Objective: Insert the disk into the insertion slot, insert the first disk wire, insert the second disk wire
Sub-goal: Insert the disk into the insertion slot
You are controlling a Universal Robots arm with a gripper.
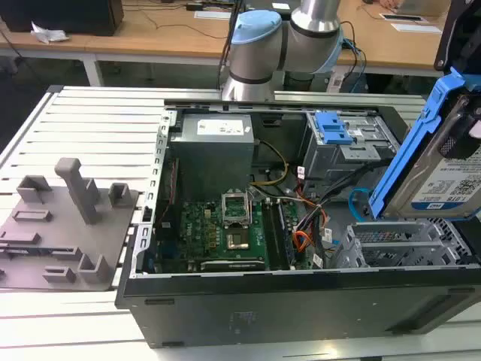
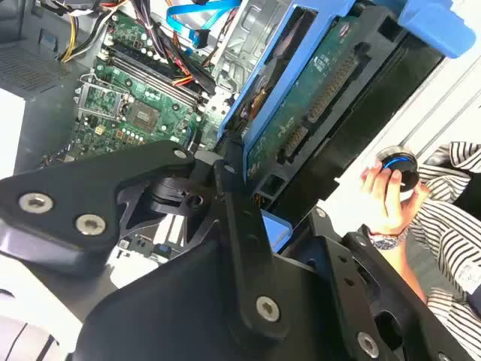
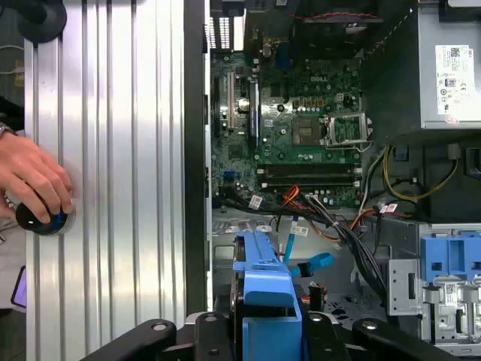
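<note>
Disk (image 1: 445, 179) — silver slab, blue-framed

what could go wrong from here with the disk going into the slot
1. The disk, clamped in the hand, hangs tilted above the insertion slot in the exterior view. A caddy corner could catch the cage rim and jam.
2. The second disk wire and the orange and black wires lie loose near the cage. They might get snagged or pinched as the disk goes down.
</note>
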